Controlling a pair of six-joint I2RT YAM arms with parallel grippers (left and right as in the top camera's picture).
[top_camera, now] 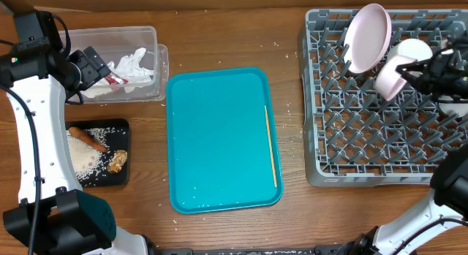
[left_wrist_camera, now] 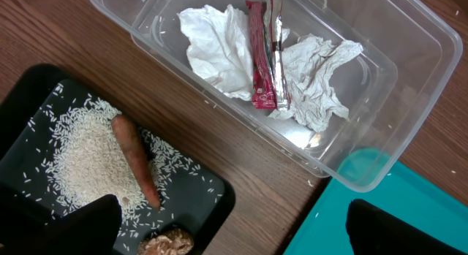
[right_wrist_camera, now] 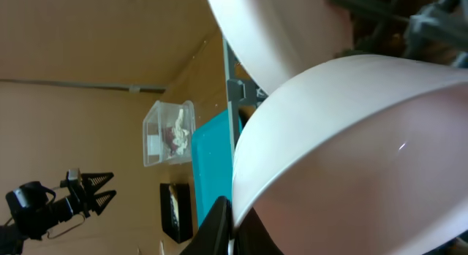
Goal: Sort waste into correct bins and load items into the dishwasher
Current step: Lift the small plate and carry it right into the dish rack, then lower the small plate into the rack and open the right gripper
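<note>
My right gripper [top_camera: 415, 68] is shut on the rim of a pale pink bowl [top_camera: 393, 74] and holds it tilted over the grey dish rack [top_camera: 344, 149]; the rim fills the right wrist view [right_wrist_camera: 344, 153]. A pink plate [top_camera: 368, 36] stands in the rack. The clear tub [top_camera: 157, 80] holds the white napkin [left_wrist_camera: 219, 54] and red wrapper [left_wrist_camera: 262, 61]. The black tray [top_camera: 121, 178] holds rice [left_wrist_camera: 84, 156], the carrot [left_wrist_camera: 135, 160] and the brown lump [left_wrist_camera: 167, 244]. My left gripper [left_wrist_camera: 234, 226] is open and empty above the tub's near edge. A chopstick [top_camera: 270, 145] lies on the teal tray [top_camera: 219, 138].
A white cup or bowl [top_camera: 415, 49] sits in the rack behind the held bowl. Stray rice grains dot the wood near the rack and the teal tray.
</note>
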